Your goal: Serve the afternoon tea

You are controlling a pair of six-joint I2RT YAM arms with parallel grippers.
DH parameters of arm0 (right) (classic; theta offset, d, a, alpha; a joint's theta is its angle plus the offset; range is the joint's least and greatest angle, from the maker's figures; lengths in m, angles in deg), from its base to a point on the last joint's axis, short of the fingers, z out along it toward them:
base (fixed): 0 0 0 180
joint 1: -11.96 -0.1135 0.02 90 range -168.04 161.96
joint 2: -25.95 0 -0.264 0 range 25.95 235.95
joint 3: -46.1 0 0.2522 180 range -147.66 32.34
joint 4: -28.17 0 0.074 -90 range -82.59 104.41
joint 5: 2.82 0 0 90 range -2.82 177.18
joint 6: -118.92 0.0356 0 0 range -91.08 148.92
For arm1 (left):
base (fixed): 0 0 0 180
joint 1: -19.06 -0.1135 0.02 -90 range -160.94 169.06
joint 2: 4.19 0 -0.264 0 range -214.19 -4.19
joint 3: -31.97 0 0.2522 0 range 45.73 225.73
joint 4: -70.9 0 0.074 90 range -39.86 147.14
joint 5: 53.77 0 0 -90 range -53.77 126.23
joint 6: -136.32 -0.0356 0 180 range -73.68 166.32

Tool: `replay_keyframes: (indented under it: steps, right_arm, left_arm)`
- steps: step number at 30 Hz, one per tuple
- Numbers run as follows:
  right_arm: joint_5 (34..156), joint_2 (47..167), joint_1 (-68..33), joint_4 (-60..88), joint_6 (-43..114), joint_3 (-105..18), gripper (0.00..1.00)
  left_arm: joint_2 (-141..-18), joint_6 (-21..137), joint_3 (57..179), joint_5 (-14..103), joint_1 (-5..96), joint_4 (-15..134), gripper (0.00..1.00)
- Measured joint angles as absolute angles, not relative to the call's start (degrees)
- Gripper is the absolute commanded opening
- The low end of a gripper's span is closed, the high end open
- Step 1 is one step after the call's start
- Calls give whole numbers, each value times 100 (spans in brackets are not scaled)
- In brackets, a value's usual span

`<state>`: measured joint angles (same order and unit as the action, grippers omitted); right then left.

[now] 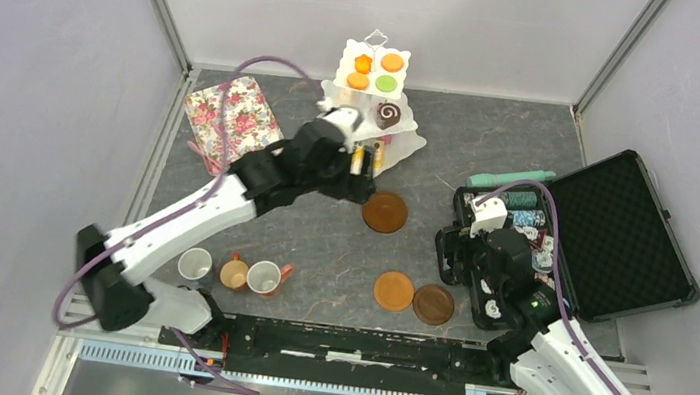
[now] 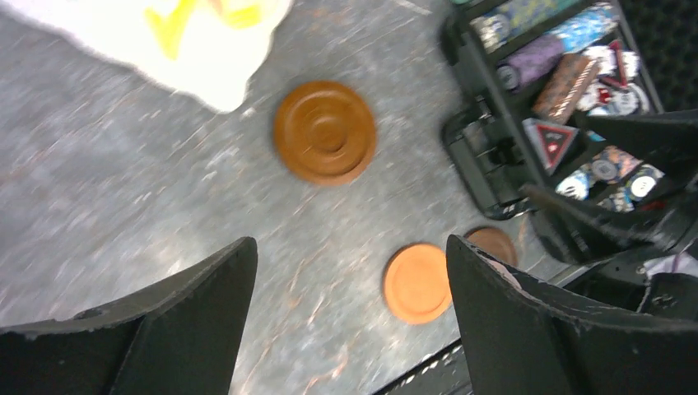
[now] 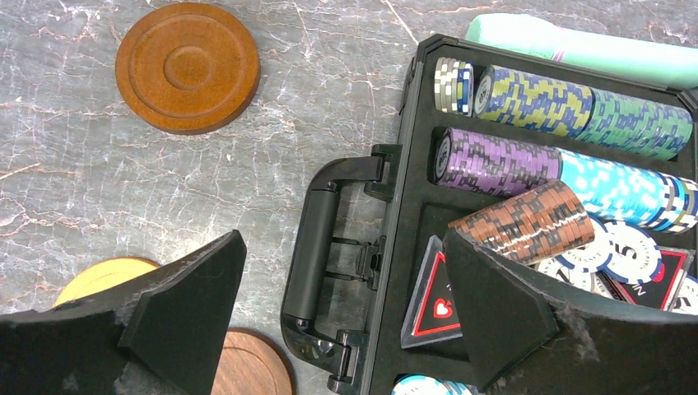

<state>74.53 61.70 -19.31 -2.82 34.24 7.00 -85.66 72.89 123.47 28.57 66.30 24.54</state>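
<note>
The white three-tier stand (image 1: 375, 88) stands at the back centre with small toy cakes (image 1: 374, 72) on its tiers; its blurred white edge shows in the left wrist view (image 2: 189, 49). My left gripper (image 1: 362, 165) is open and empty just in front of the stand's base, above the table (image 2: 350, 276). One brown saucer (image 1: 384, 212) (image 2: 324, 132) (image 3: 188, 66) lies mid-table. Two more saucers (image 1: 394, 291) (image 1: 434, 305) lie near the front. Three mugs (image 1: 234, 272) stand front left. My right gripper (image 1: 450, 255) (image 3: 342, 271) is open and empty over the case handle.
The open black case of poker chips (image 1: 588, 237) (image 3: 527, 164) fills the right side, with a mint-green object (image 1: 515, 177) behind it. A floral rectangular tray (image 1: 232, 118) lies at the back left. Frame posts and walls enclose the table.
</note>
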Motion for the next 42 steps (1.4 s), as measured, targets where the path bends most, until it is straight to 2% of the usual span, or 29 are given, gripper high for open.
replay_keyframes:
  steps: [6, 12, 20, 28, 32, 37, 42]
  right_arm:
    - [7510, 6170, -1933, -282, 3424, 700, 98]
    - [7574, 6170, -1946, -282, 3424, 700, 98]
    - [7965, 6393, -1983, -225, 3367, 700, 98]
    - [9351, 6926, -2191, 212, 3245, 700, 98]
    - [9622, 7518, -2770, 793, 3592, 619, 98]
    - [9436, 8825, -4023, 1469, 3916, -30, 98]
    - [9093, 10399, -5140, 1635, 3822, -1468, 98]
  left_arm:
    - [-6995, 7632, 11223, 2601, 5924, 1438, 92]
    - [-6306, 8392, 10749, 2334, 5406, 135, 90]
    - [-6064, 8707, 10622, 2267, 5378, -621, 96]
    - [-5509, 8034, 11302, 2041, 5374, -328, 100]
    - [-5277, 7617, 11586, 1788, 5374, 118, 100]
    - [-4958, 7164, 11623, 1517, 5374, 701, 100]
    - [-4495, 6718, 11630, 1414, 5374, 1385, 100]
